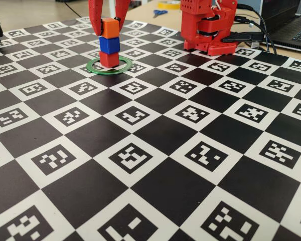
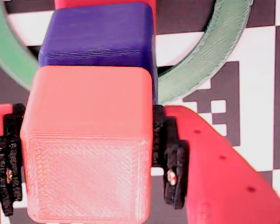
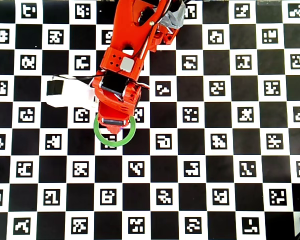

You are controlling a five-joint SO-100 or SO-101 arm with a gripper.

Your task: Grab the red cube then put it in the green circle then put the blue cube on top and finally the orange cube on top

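In the fixed view, the jaws grip the orange cube (image 1: 109, 28) atop the blue cube (image 1: 110, 44) and red cube (image 1: 109, 59), stacked inside the green circle (image 1: 97, 68) at far left.

A black-and-white checkered marker mat (image 1: 155, 165) covers the table, with blue-handled scissors (image 1: 159, 12) and a laptop (image 1: 296, 30) beyond it.
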